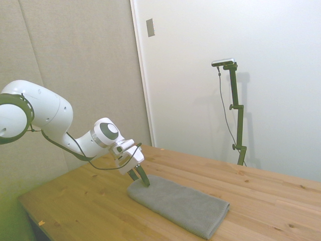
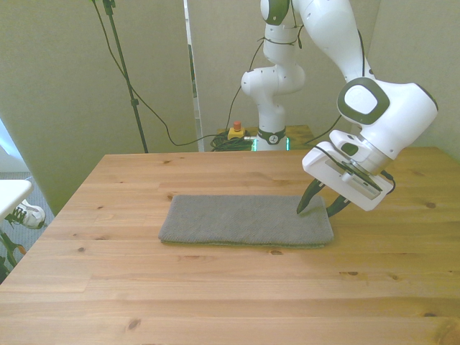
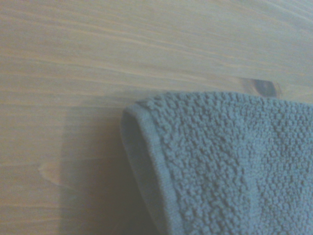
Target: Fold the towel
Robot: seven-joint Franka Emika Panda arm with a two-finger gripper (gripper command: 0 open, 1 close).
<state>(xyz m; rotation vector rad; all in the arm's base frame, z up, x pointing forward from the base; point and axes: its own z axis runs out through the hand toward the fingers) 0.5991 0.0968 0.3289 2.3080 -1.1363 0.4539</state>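
Observation:
The grey towel [image 2: 244, 219] lies flat on the wooden table [image 2: 215, 295] as a long, narrow, folded strip. In the side view the towel [image 1: 180, 203] runs from beneath the gripper toward the table's near edge. My gripper [image 2: 318, 210] is tilted down over the towel's end at the front view's right, with its dark fingertips [image 2: 302, 210] at the far corner there. The fingers stand apart, open, with no cloth lifted between them. In the side view the gripper [image 1: 140, 182] touches down at that same end. The wrist view shows a rounded towel corner [image 3: 230, 161] with a folded hem on bare wood.
Bare wood surrounds the towel on all sides. Behind the table, near the robot's base, sit a yellow box with a red button [image 2: 235, 131] and black cables. A white ledge [image 2: 11, 192] and a shoe [image 2: 25, 213] are off the table at the front view's left.

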